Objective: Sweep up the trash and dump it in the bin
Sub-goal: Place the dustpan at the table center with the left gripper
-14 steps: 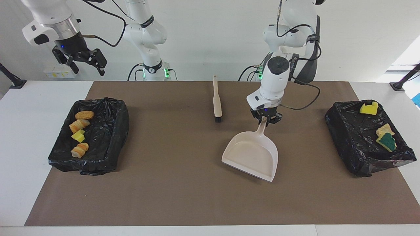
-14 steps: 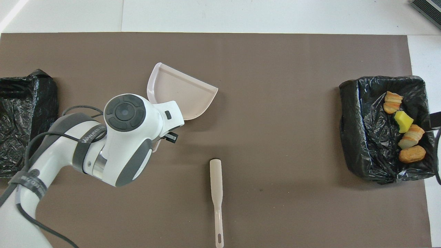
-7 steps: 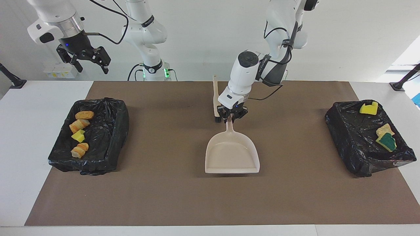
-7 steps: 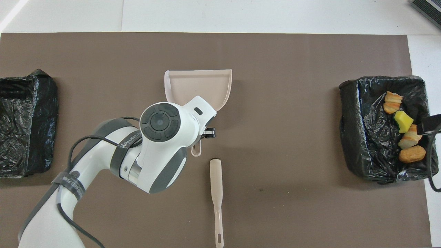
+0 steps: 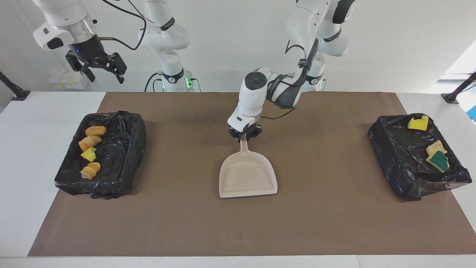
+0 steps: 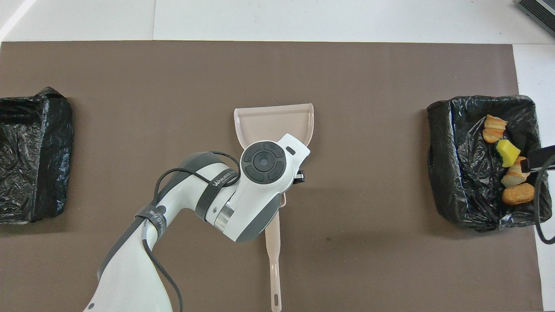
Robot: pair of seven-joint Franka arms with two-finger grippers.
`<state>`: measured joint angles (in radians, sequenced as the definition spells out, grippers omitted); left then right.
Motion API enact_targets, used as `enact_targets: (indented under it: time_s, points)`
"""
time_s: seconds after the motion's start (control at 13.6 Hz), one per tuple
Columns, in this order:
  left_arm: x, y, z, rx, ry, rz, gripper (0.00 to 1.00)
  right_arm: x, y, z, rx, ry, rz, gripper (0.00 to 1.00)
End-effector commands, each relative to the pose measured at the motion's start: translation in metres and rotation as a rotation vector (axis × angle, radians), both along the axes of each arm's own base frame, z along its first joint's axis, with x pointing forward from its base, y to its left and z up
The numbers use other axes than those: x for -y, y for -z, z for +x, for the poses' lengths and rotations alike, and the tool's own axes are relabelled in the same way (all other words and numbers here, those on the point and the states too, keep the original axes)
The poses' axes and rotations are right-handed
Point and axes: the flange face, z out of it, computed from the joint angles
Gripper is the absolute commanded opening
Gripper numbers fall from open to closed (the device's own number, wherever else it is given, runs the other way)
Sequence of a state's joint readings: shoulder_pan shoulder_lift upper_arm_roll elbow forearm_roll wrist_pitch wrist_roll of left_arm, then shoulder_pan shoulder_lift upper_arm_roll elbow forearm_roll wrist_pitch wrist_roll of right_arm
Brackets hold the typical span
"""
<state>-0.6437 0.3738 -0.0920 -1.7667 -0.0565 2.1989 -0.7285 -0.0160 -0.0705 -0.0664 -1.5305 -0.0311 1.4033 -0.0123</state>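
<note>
A plain white wall (image 5: 390,44) rises past the white table (image 5: 22,156), which carries a matte brown rectangular mat (image 5: 186,223).

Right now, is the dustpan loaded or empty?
Empty. The dustpan lies flat on the mat, its tray bare in the facing view; the left gripper is at its handle.

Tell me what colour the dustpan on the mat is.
The dustpan is pale beige; the facing view shows it best.

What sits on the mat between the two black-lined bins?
In the facing view, the dustpan lies midway between the bins, the left gripper at its handle; the brush shows only overhead.
</note>
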Motion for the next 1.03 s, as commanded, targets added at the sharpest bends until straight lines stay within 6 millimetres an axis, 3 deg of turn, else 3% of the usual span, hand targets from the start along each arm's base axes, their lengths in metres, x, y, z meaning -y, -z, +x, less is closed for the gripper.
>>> enact_targets:
  time_s: [0.0, 0.29, 0.74, 0.96]
  points:
    - [-0.016, -0.028, 0.007, 0.003, -0.014, 0.016, 1.00, -0.001, -0.001, -0.006, 0.008, -0.013, 0.014, 1.00]
    - [-0.075, -0.074, 0.036, 0.016, -0.048, 0.022, 1.00, -0.001, 0.000, -0.006, 0.007, -0.013, 0.014, 1.00]
    - [-0.214, -0.128, 0.076, 0.000, 0.111, 0.041, 1.00, -0.001, 0.000, -0.006, 0.005, -0.013, 0.015, 1.00]
    - [-0.284, -0.155, 0.081, -0.004, 0.157, 0.042, 1.00, -0.001, 0.000, -0.006, 0.005, -0.012, 0.014, 1.00]
